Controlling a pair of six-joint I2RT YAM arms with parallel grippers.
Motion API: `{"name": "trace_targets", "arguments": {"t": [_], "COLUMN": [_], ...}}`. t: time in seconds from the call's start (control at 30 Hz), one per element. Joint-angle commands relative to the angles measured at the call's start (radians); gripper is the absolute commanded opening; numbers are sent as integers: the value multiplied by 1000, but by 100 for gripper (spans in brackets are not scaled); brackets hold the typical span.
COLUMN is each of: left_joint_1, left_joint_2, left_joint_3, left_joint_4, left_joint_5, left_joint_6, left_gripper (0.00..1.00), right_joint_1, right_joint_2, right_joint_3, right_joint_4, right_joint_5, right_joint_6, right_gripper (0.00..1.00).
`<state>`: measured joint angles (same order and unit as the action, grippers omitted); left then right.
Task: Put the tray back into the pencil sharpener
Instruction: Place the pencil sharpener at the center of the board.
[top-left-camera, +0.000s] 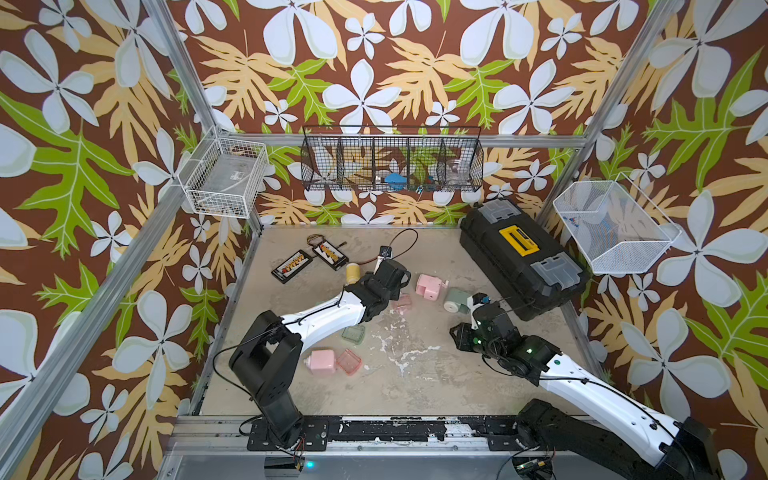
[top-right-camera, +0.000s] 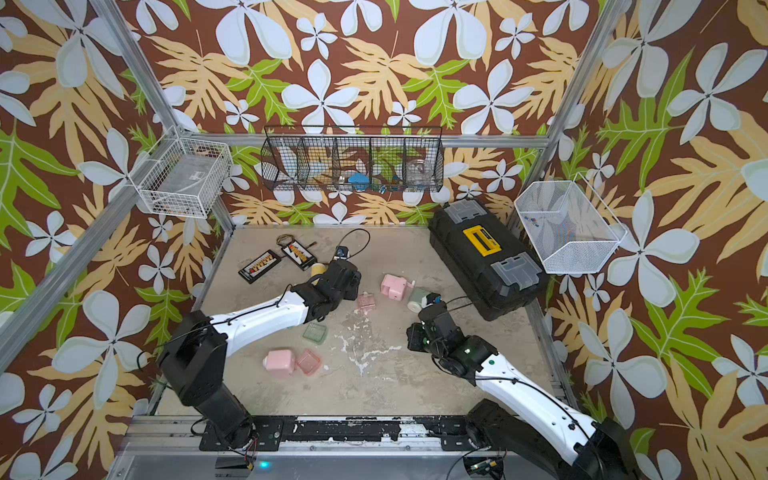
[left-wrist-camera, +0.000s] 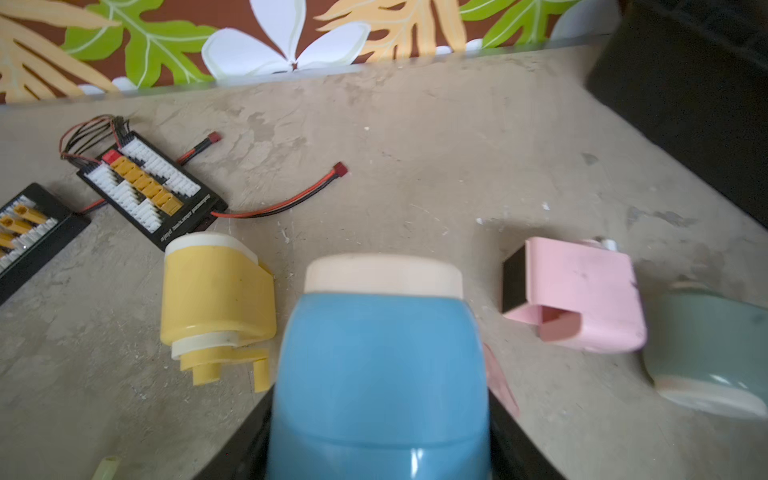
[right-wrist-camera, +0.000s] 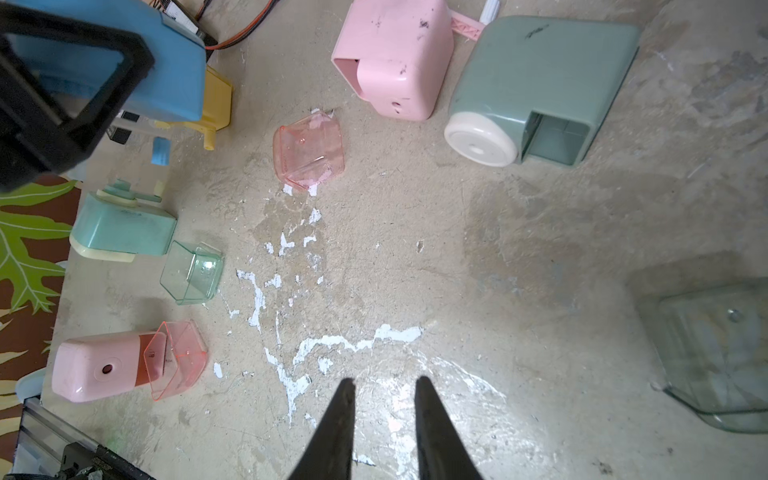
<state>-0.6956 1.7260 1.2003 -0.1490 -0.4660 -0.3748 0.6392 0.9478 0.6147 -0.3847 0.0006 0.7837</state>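
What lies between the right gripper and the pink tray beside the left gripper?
Only bare tabletop with white chipped patches separates the right gripper from the pink tray; the right wrist view shows it.

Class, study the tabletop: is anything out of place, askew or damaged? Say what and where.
Trays lie loose, out of their sharpeners: a pink tray mid-table, a green tray beside a mint sharpener. A coral tray sits askew at a pink sharpener's end. The tabletop's coating is chipped white.
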Motion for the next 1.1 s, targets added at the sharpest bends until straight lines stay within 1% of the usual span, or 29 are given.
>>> {"name": "trace_targets", "arguments": {"t": [0.0,0.17,0.3,0.47,0.7,0.83,0.93,1.0,1.07], "left_joint_1": [29,54,64,68,78,83,85,85,85], "left_joint_2": [61,176,253,310,351,365,370,369,365], "left_joint_3": [52,132,193,228,236,231,229,227,227], "left_joint_4": [0,6,-9,-11,-23,-22,-24,-24,-26], "left_joint_5": [14,14,-3,-51,-40,-29,-21,-18,-17], "left_joint_6": [-55,-41,-61,-89,-121,-134,-139,-140,-140], "left_gripper": [0,0,0,0,0,10,32,42,55], "right_joint_1": [1,0,-2,-1,-3,-3,-3,-3,-3], "right_joint_2": [-4,-4,2,17,32,37,36,37,35], "right_joint_3": [-1,0,0,7,16,16,16,15,14], "right_joint_4": [10,7,8,10,12,12,12,12,13], "right_joint_5": [7,7,6,1,-1,-3,-4,-4,-4], "right_joint_6": [-4,-4,-6,-12,-20,-21,-21,-21,-20], "right_gripper": [28,28,28,28,28,28,29,29,29]}}
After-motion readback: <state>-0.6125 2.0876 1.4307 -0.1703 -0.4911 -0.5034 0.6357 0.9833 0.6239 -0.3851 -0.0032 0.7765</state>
